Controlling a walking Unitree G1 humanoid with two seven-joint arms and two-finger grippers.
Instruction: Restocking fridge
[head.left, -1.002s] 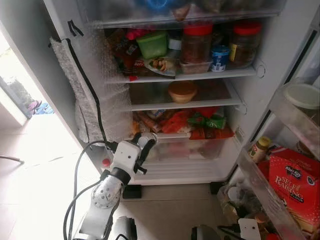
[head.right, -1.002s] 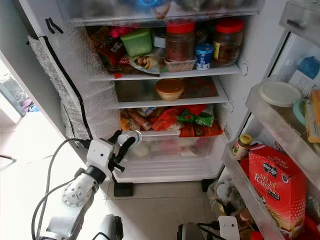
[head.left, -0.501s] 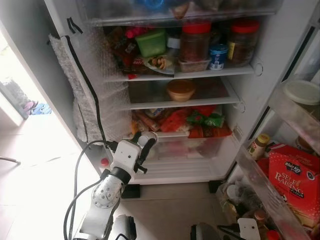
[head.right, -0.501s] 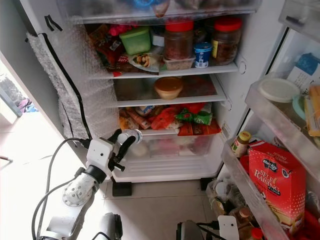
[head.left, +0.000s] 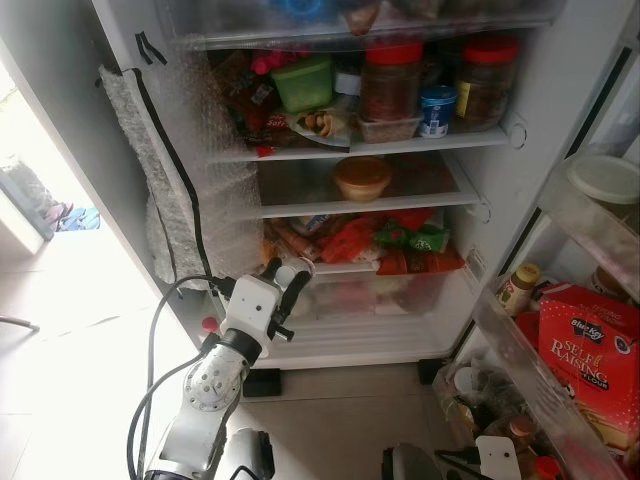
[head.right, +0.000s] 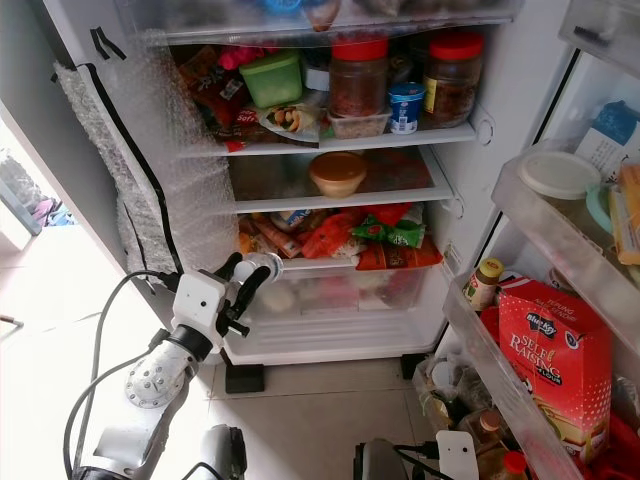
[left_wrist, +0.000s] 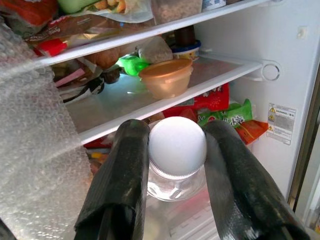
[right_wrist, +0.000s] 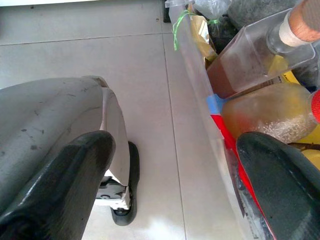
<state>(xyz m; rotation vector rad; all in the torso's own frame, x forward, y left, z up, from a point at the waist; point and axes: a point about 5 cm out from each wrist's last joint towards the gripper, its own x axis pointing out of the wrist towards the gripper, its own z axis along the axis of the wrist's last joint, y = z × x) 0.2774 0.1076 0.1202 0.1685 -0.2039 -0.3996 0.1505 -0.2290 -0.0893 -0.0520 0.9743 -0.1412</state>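
Observation:
My left gripper (head.left: 287, 283) is shut on a small clear jar with a white lid (left_wrist: 177, 147), one black finger (left_wrist: 121, 175) on each side of the jar. It holds the jar low at the left front of the open fridge, level with the clear bottom drawer (head.left: 375, 297) and just below the shelf of red and green packets (head.left: 400, 245). The middle shelf (head.left: 290, 190) above carries an orange lidded bowl (head.left: 363, 178) and has bare glass to the bowl's left. My right gripper (right_wrist: 170, 165) hangs idle and open over the floor beside the door bins.
The top shelf is crowded with a green tub (head.left: 304, 84), red-lidded jars (head.left: 392, 82) and a small blue-lidded pot (head.left: 437, 108). Bubble wrap (head.left: 180, 190) covers the fridge's left wall. On the right, the open door's bins hold a red flour box (head.left: 588, 350) and bottles (right_wrist: 260, 50).
The left gripper with the jar has edged slightly toward the fridge. The head view has shifted a little; the fridge contents have not moved.

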